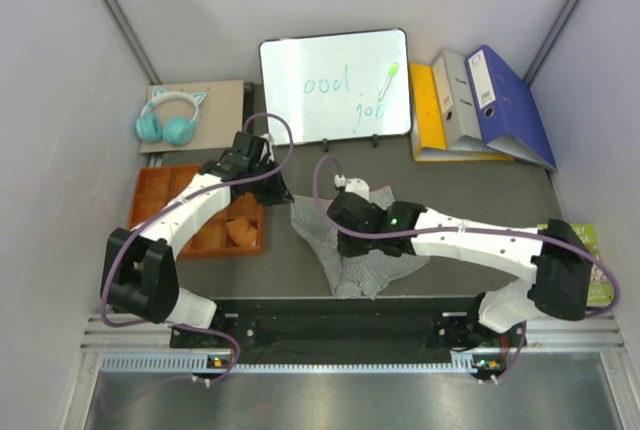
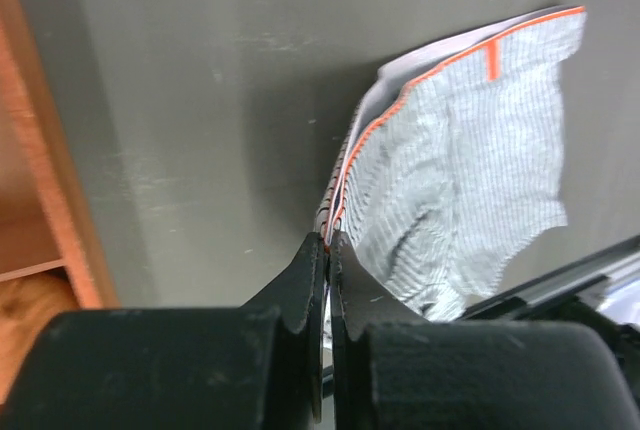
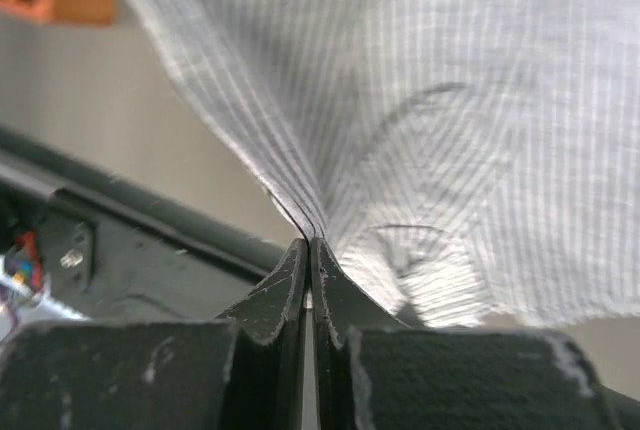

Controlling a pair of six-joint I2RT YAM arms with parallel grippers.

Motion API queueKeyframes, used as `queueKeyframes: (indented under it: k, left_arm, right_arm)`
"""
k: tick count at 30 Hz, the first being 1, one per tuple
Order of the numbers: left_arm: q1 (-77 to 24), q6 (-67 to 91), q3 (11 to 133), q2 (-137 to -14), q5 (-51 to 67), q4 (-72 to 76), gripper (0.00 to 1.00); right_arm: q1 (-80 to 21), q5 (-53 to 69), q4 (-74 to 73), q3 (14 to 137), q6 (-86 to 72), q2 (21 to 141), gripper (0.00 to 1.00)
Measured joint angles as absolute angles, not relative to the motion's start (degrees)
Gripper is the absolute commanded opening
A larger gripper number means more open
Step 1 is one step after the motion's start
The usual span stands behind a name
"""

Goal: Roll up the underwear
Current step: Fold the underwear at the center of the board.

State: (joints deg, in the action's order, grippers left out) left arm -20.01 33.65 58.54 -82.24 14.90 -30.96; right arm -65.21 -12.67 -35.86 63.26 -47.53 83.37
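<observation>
The grey-and-white striped boxer shorts [image 1: 358,262] hang lifted between both grippers over the dark table, in front of the arm bases. My left gripper [image 2: 327,240] is shut on the orange-trimmed waistband edge of the shorts [image 2: 470,160]. Striped cloth [image 3: 450,100] fans out above my right gripper [image 3: 308,243], which is shut on a pinched fold of it. The rust-orange briefs [image 1: 243,231] lie bunched in a compartment of the orange tray [image 1: 160,190] at the left.
A whiteboard [image 1: 335,85] stands at the back, with teal headphones [image 1: 170,116] on a board to its left and binders [image 1: 480,105] to its right. A black rail [image 1: 330,325] runs along the near edge. A green packet [image 1: 597,248] lies at the far right.
</observation>
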Motion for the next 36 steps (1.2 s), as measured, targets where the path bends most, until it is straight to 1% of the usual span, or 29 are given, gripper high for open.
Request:
queueKeyframes:
  k: [4, 10, 16, 26, 36]
  left_arm:
    - [-22.13, 36.71, 60.49, -83.00, 15.57, -29.58, 0.00]
    - [-26.37, 41.69, 63.90, -87.26, 15.62, -24.67, 0.00]
    - [-29.98, 45.93, 66.65, -92.64, 15.31, -20.86, 0.00]
    - [-34.96, 50.30, 72.64, -100.82, 14.55, -16.93, 0.00]
    - [-35.94, 51.57, 75.85, -105.36, 13.63, -15.81, 0.00]
  right_arm:
    - [-61.25, -13.96, -38.68, 59.90, -47.09, 78.76, 0.00]
    - [-55.27, -15.05, -42.98, 55.29, -46.15, 71.16, 0.00]
    - [-52.21, -15.73, -46.65, 53.15, -45.80, 65.98, 0.00]
    - [-46.68, -16.01, -50.41, 49.39, -44.05, 61.41, 0.00]
    - [-40.86, -15.84, -49.69, 47.11, -40.29, 61.71, 0.00]
